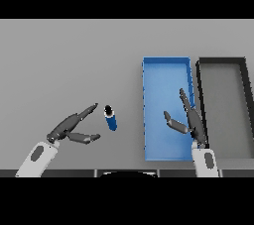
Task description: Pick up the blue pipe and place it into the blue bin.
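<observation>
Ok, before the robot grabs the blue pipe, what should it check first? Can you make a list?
1. Blue pipe lies free on the table: ok.
2. Left hand open, beside the pipe, not touching it: ok.
3. Pipe sits between thumb and fingers: not ok, it lies just past the fingertips.
4. Blue bin has room inside: ok.
5. Right hand clear of the bin: not ok, it hovers over it.
6. Black bin is apart from the pipe: ok.

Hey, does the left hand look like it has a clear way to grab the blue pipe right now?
Probably yes. The left hand is open beside the blue pipe, thumb and fingers spread toward it, with only bare table between. Nothing blocks it.
</observation>
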Robot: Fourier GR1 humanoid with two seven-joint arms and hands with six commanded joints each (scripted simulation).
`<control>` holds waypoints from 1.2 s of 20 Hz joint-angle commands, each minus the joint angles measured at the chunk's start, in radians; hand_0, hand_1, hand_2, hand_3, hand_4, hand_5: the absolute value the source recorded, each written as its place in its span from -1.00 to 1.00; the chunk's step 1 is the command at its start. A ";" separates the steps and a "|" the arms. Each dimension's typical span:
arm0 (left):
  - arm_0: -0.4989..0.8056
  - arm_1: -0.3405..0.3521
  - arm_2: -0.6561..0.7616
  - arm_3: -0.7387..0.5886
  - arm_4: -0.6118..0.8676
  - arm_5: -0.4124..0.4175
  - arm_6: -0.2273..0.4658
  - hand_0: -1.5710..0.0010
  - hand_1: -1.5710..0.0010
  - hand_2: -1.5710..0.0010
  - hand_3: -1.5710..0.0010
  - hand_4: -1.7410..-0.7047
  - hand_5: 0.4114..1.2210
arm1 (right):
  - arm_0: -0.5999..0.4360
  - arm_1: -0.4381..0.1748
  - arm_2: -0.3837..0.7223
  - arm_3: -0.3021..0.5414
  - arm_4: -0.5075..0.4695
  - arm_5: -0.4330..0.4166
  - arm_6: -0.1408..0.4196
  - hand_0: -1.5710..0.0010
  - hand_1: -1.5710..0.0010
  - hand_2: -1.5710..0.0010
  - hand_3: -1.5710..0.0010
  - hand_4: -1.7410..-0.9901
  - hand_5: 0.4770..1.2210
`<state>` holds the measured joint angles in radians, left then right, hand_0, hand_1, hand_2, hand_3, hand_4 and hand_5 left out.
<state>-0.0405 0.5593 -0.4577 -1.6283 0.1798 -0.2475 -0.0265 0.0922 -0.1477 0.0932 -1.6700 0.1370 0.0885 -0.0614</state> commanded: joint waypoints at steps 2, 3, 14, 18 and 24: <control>-0.013 -0.043 -0.023 0.021 -0.023 0.009 -0.017 1.00 1.00 1.00 1.00 0.03 -0.83 | 0.001 -0.008 -0.005 0.003 0.002 0.000 0.000 1.00 1.00 1.00 1.00 0.19 -0.53; -0.018 -0.069 -0.040 0.030 -0.046 0.021 -0.027 1.00 1.00 1.00 1.00 0.02 -0.82 | 0.010 -0.006 -0.004 -0.006 0.003 -0.002 0.000 1.00 1.00 1.00 1.00 0.18 -0.53; -0.134 -0.260 -0.090 0.234 -0.170 0.108 -0.073 1.00 1.00 1.00 1.00 0.12 -0.81 | 0.040 -0.008 -0.006 -0.036 -0.014 0.009 0.007 1.00 1.00 1.00 1.00 0.10 -0.50; -0.154 -0.322 -0.083 0.274 -0.121 0.083 -0.086 1.00 1.00 0.97 0.98 0.01 -0.69 | 0.030 0.003 0.004 -0.025 0.006 -0.004 0.022 1.00 1.00 1.00 1.00 0.12 -0.50; -0.142 -0.373 -0.075 0.286 -0.063 0.062 -0.096 0.00 -0.13 -0.23 -0.25 -0.55 0.38 | 0.034 -0.004 -0.002 -0.028 0.003 -0.001 0.018 1.00 1.00 1.00 1.00 0.14 -0.50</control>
<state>-0.1822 0.1855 -0.5327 -1.3424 0.1158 -0.1871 -0.1245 0.1261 -0.1522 0.0915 -1.6977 0.1402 0.0872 -0.0415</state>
